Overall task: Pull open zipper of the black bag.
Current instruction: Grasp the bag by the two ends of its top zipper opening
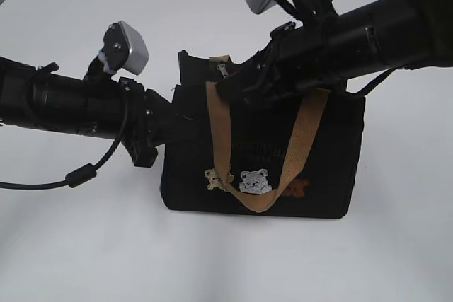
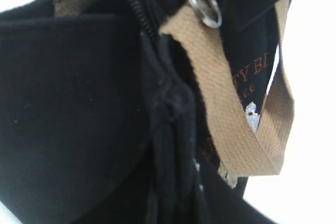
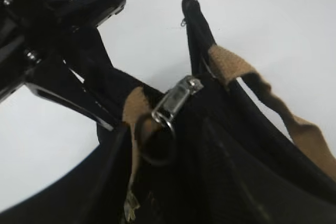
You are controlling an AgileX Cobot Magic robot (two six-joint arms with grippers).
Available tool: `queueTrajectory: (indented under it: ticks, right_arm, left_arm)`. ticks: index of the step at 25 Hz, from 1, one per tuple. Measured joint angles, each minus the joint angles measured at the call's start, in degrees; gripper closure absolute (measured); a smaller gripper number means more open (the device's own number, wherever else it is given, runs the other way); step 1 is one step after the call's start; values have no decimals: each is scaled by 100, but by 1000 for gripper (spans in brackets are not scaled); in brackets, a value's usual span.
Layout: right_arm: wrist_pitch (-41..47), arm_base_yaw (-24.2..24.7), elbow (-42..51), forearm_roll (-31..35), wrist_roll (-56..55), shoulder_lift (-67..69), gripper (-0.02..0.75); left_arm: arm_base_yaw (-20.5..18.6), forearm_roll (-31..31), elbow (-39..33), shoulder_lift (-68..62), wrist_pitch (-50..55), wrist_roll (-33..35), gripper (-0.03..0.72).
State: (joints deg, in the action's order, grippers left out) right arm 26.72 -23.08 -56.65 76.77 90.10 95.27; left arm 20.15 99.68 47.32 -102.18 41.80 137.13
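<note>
While the black bag (image 1: 311, 153) stands upright on the white table (image 1: 85, 245), nearest the exterior camera its front is seen, with three small embroidered bears (image 1: 256, 182) and a tan strap (image 1: 297, 153) looped down over them. At the bag's left end, the left gripper (image 1: 173, 114) is pressed against the fabric, its jaws nearly closed; what they pinch cannot be told. Further back, along the top edge, the zipper (image 3: 176, 103) with its metal pull and silver key-ring (image 2: 202, 3) is located. Over it the right gripper (image 1: 233, 90) is held half open; any grasp cannot be told.
</note>
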Motion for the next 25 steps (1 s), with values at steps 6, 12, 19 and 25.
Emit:
queueTrajectory:
  ticks: [6, 12, 19, 25]
  right_arm:
    - [280, 154, -63, -423, -1229, -78, 727]
    - [1641, 1542, -68, -1751, -2969, -744, 739]
    - [2384, 2651, -75, -2394, -3852, -972, 735]
    - [2997, 2632, -75, -2453, -4084, -1049, 406]
  left_arm:
    - [2, 6, 5, -2, 21, 0, 626]
    - [88, 9, 22, -14, 170, 21, 626]
    - [73, 21, 22, -14, 87, 21, 626]
    - [68, -30, 22, 34, -316, -530, 475]
